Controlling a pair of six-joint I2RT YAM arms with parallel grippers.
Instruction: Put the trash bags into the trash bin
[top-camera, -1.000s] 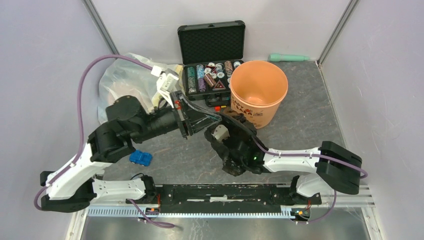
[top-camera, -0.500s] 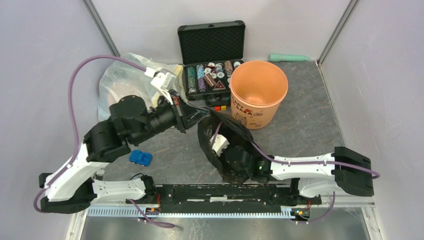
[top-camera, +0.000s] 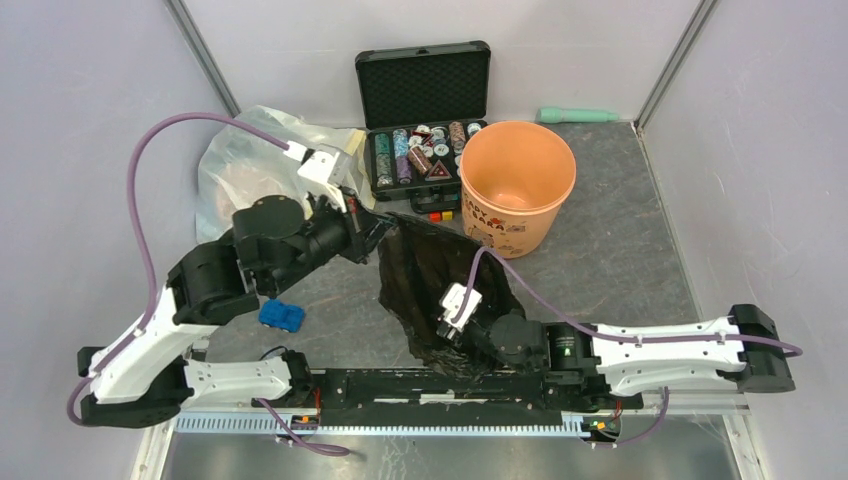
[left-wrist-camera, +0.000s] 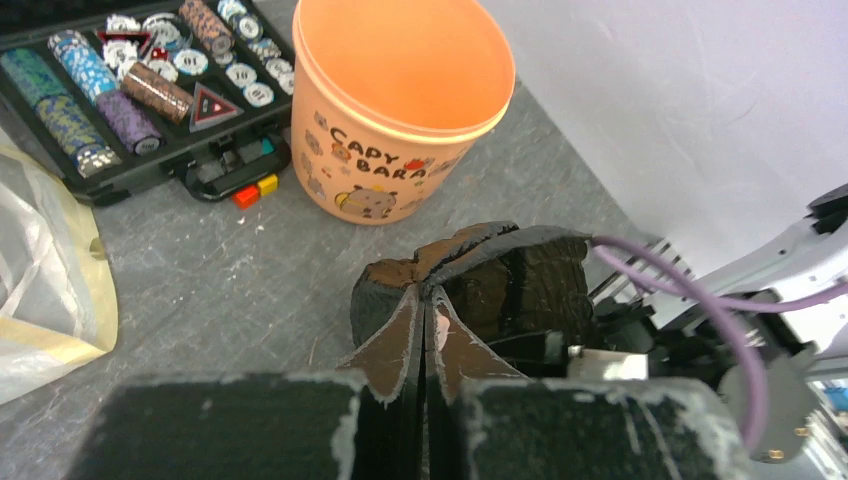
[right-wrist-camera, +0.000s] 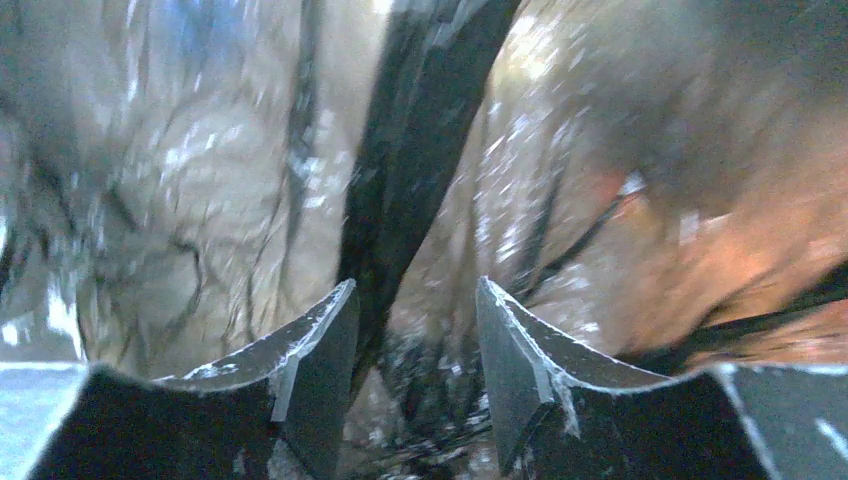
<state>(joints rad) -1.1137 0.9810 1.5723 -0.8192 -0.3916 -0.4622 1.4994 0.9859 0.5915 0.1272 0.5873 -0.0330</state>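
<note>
The black trash bag (top-camera: 420, 275) hangs stretched between my two grippers, in front of the peach-orange bin (top-camera: 517, 180), which stands upright and empty. My left gripper (top-camera: 378, 228) is shut on the bag's top edge; in the left wrist view the jaws (left-wrist-camera: 425, 298) pinch the plastic, with the bag (left-wrist-camera: 500, 285) and the bin (left-wrist-camera: 400, 100) beyond. My right gripper (right-wrist-camera: 415, 290) is inside the bag, jaws apart, with a dark fold of plastic (right-wrist-camera: 420, 150) running down between them. In the top view the bag hides its fingers; only the right wrist (top-camera: 465, 305) shows.
An open black case of chips (top-camera: 420, 150) stands behind the bag, touching the bin's left side. A big translucent bag (top-camera: 250, 160) lies at the back left. A blue toy car (top-camera: 281, 316) lies near the left arm. A green stick (top-camera: 578, 115) lies by the back wall.
My right arm has drawn back toward the near edge and higher, pulling the bag open and wider. My left gripper has shifted left and back, still holding the bag's edge.
</note>
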